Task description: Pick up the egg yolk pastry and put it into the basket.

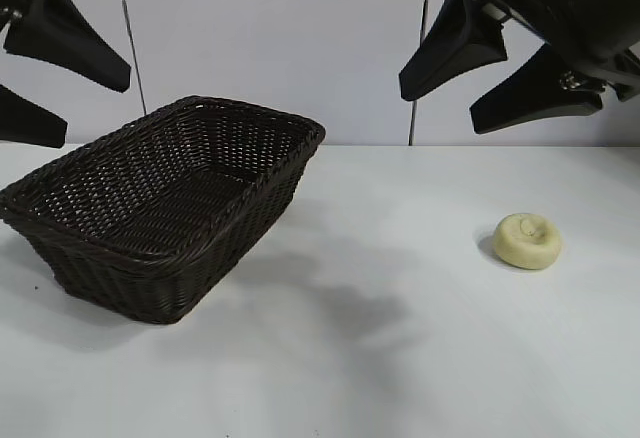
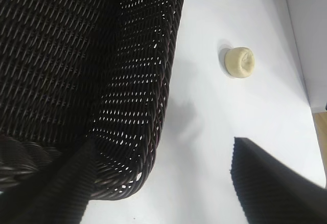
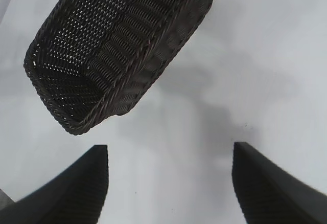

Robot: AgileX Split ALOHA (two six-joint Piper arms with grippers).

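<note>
Egg yolk pastry (image 1: 528, 241) near the bench's right edge, well apart from the basket (image 1: 60, 183) at left, probably nearest below the spread right gripper (image 1: 487, 80); left gripper (image 1: 48, 93) likewise spread, farther off.

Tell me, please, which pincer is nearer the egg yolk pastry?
Right. The right pincer hangs open above the egg yolk pastry; the left pincer hangs open beyond the basket.
</note>
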